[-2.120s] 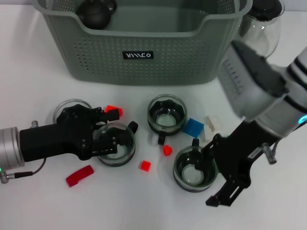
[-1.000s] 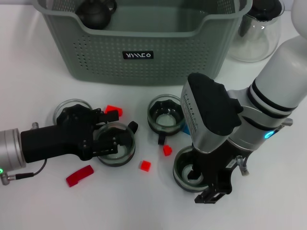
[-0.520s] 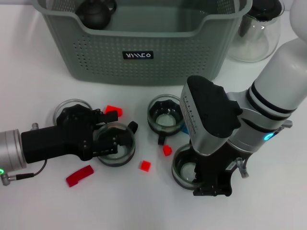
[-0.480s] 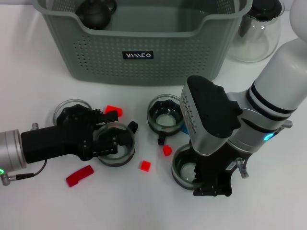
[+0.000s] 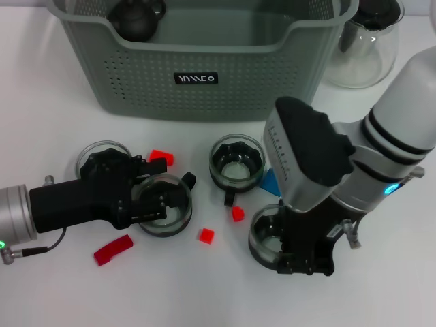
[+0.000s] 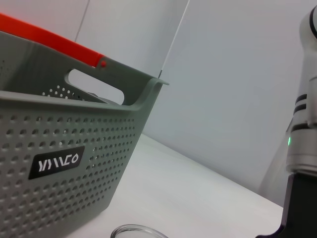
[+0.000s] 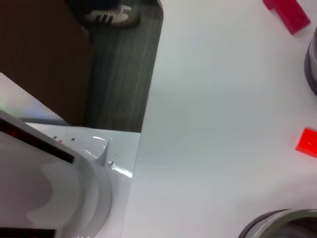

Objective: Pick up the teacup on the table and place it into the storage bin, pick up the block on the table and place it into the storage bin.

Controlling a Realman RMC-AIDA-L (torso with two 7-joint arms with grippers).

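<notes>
The grey-green storage bin [image 5: 197, 75] stands at the back; it also shows in the left wrist view [image 6: 59, 148]. Several glass teacups stand in front of it. My left gripper [image 5: 155, 196] lies low at one teacup [image 5: 163, 216]; the middle teacup's rim shows in the left wrist view [image 6: 138, 230]. My right gripper [image 5: 300, 255] is down over the right side of the near-right teacup [image 5: 267, 238] and hides part of it. Other teacups stand at the far left [image 5: 102, 155] and the middle [image 5: 236, 162]. Red blocks [image 5: 237, 213], [image 5: 206, 236], [image 5: 161, 158], a long red block [image 5: 113, 250] and a blue block [image 5: 270, 182] lie between them.
A black teapot [image 5: 136, 17] sits inside the bin's back left corner. A clear glass carafe [image 5: 368, 41] stands to the right of the bin. The right wrist view shows the table's edge with floor beyond it, a red cube [image 7: 308, 142] and a cup rim [image 7: 277, 225].
My right arm swung in and came down over the near-right teacup, then shifted slightly right, uncovering more of the blue block. My left arm has not moved.
</notes>
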